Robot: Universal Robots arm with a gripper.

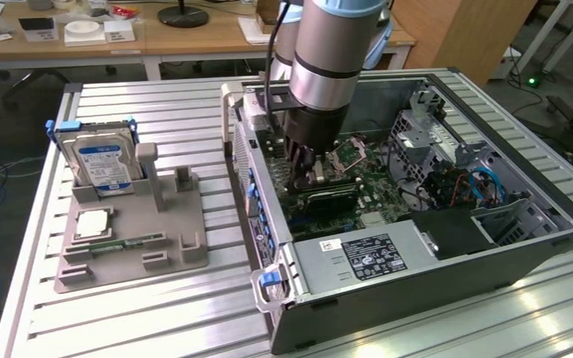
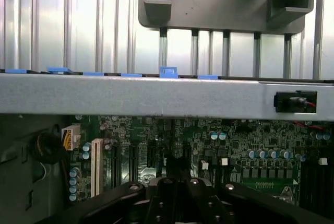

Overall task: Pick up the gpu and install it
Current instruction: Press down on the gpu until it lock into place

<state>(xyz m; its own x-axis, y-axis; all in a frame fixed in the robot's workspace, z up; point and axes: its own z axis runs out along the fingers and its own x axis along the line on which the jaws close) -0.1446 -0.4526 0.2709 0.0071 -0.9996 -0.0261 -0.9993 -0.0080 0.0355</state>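
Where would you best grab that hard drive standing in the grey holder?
Take the hard drive by its free top edge, coming straight down from above and pinching its two broad faces. It stands upright with its lower part sunk in the grey holder, so probably only the top is open.

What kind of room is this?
Probably a robot lab or workshop: an open computer case lies on a ribbed metal table, a robot arm reaches into it, and cluttered wooden desks stand behind.
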